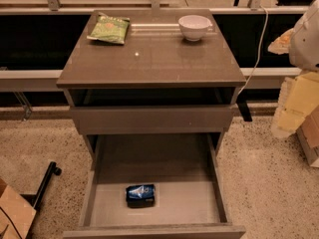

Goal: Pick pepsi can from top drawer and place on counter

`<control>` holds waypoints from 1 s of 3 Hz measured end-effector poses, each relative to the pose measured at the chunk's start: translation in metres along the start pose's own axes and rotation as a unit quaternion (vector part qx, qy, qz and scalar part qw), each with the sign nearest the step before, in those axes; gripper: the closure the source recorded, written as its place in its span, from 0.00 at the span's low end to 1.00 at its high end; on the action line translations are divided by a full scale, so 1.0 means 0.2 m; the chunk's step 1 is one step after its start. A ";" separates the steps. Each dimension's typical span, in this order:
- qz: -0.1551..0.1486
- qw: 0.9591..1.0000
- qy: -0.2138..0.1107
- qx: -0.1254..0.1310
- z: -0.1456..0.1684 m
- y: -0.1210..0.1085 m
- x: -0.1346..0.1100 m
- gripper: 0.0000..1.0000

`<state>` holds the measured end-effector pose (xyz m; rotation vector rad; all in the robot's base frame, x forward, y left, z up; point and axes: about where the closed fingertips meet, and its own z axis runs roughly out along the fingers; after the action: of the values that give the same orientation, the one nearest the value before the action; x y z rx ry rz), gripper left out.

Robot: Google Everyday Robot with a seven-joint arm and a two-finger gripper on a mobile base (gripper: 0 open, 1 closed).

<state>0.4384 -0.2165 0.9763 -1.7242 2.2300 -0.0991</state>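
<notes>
The pepsi can [140,194], blue with white and red marks, lies on its side on the floor of the pulled-out drawer [154,231], near the drawer's front and a little left of centre. The counter [154,59] is the glossy grey-brown top slab of the cabinet, above and behind the drawer. My gripper [299,103] hangs at the right edge of the view, below the white arm [306,34]. It is to the right of the cabinet, higher than the counter, far from the can and touching nothing.
A green snack bag [109,29] lies at the counter's back left and a white bowl [194,27] at its back right. A closed drawer front [149,119] sits above the open drawer. A white cable [259,49] hangs to the right. A black bar [45,183] and cardboard [12,213] lie on the speckled floor at the left.
</notes>
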 end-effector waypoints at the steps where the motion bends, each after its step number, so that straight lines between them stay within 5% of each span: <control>1: 0.000 1.000 -0.001 0.000 0.00 0.00 0.00 0.00; 2: -0.011 0.999 -0.037 -0.022 0.31 -0.10 -0.09 0.00; 3: -0.007 0.999 -0.029 -0.020 0.31 -0.10 -0.07 0.00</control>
<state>0.4777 -0.1999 0.9256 -1.7408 2.1922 -0.0082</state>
